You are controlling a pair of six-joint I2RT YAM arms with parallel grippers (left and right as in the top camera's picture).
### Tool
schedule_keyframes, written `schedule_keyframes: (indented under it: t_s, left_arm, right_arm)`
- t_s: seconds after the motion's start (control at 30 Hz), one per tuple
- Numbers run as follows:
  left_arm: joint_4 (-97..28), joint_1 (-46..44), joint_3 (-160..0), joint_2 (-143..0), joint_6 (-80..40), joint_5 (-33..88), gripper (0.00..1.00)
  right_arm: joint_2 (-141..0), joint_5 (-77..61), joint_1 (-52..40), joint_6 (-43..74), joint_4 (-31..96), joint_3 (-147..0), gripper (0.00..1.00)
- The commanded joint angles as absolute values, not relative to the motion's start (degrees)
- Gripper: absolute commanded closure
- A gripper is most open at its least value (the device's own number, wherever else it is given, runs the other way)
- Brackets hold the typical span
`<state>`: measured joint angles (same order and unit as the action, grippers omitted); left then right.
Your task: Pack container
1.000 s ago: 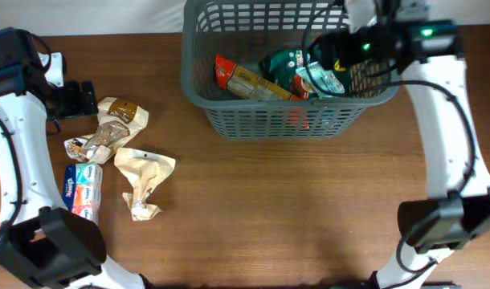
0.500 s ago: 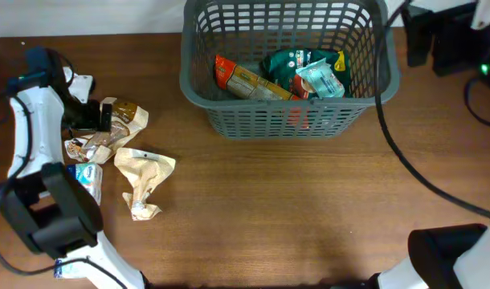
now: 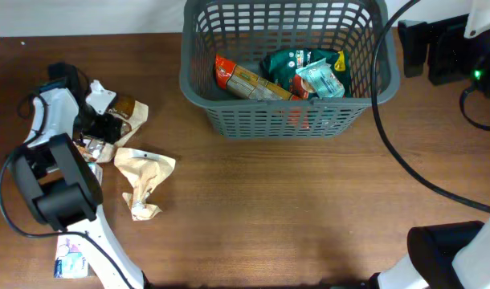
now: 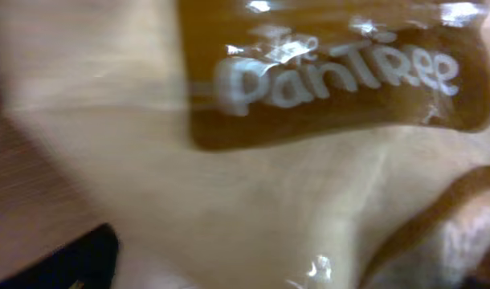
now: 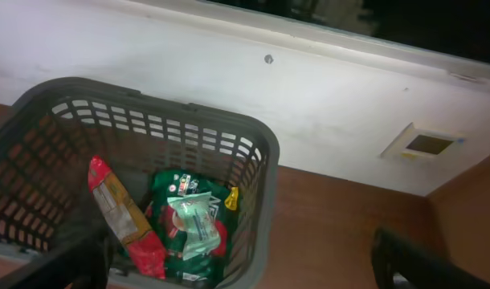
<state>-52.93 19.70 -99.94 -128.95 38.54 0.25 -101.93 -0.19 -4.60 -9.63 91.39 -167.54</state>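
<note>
The container (image 3: 198,95) is a dark grey slotted basket at the back centre; it also shows in the right wrist view (image 5: 257,152). In it lie a red and gold packet (image 3: 243,80), a green packet (image 3: 287,64) and a pale teal packet (image 3: 319,78). My left gripper (image 3: 100,126) is down on a tan packet with a brown "Pantree" label (image 4: 253,160) at the left. Its jaws are spread, with the packet between them. My right gripper (image 3: 411,50) is open and empty, to the right of the basket.
A crumpled tan packet (image 3: 144,178) lies in front of the labelled one. A blue and white packet (image 3: 91,149) sits partly under my left arm. A white wall (image 5: 309,96) runs behind the basket.
My right gripper has pulled back from over the basket to its right, leaving the teal packet inside. My left gripper has come down onto the tan labelled packet.
</note>
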Motion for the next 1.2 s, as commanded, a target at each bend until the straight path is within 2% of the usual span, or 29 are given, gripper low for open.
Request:
schedule_keyframes:
  t_s: [0.0,0.1,0.13,0.37,0.5,0.63,0.77,0.83,0.9,0.93,1.07,1.17]
  left_arm:
    - [-52.82,20.03,-99.57,-132.44,40.40,2.74,0.38]
    - [-52.66,20.03,-99.57,-133.71,40.40,2.83,0.86]
    - [-52.64,20.03,-99.57,-133.71,40.40,2.79,0.98]
    - [-56.82,19.99,-108.49,-131.07,38.15,0.84,0.99]
    - [-58.98,19.16,-124.44,-126.34,34.54,1.69,0.99]
    - [-57.14,17.43,-141.05,-123.90,33.52,10.26,0.98]
    - [-50.33,14.31,-155.20,-123.70,29.87,26.37,0.98]
    - [-44.62,11.16,-157.69,-123.70,29.10,34.41,0.98]
    - [-40.69,7.35,-157.75,-123.76,29.10,37.50,0.98]
    - [-38.85,2.37,-157.53,-124.38,29.17,37.78,0.99]
    - [-38.22,-8.05,-157.53,-125.80,30.79,37.76,0.99]
    - [-42.70,-16.71,-157.45,-127.55,36.56,37.54,0.98]
  right_arm:
    - [-100.38,0.49,-4.86,-8.51,91.57,-167.54,0.01]
    - [-99.90,0.49,-4.86,-8.51,91.55,-167.54,0.01]
    - [-99.72,0.49,-4.86,-8.51,91.57,-167.54,0.01]
    - [-99.44,0.47,-4.86,-8.51,91.55,-167.54,0.01]
    - [-99.46,0.47,-4.86,-8.51,91.55,-167.54,0.01]
    - [-99.44,0.43,-4.86,-8.49,91.55,-167.54,0.01]
    - [-99.44,-1.58,-4.86,-8.51,91.57,-167.54,0.01]
    - [-99.44,-2.31,-4.86,-8.51,91.57,-167.54,0.01]
    - [-99.39,-2.59,-4.86,-8.51,91.59,-167.54,0.01]
    - [-99.31,-2.59,-4.86,-8.51,91.66,-167.54,0.01]
    - [-98.17,-2.57,-4.86,-8.51,92.18,-167.54,0.01]
    - [-94.30,-0.54,-4.86,-8.51,94.39,-167.54,0.01]
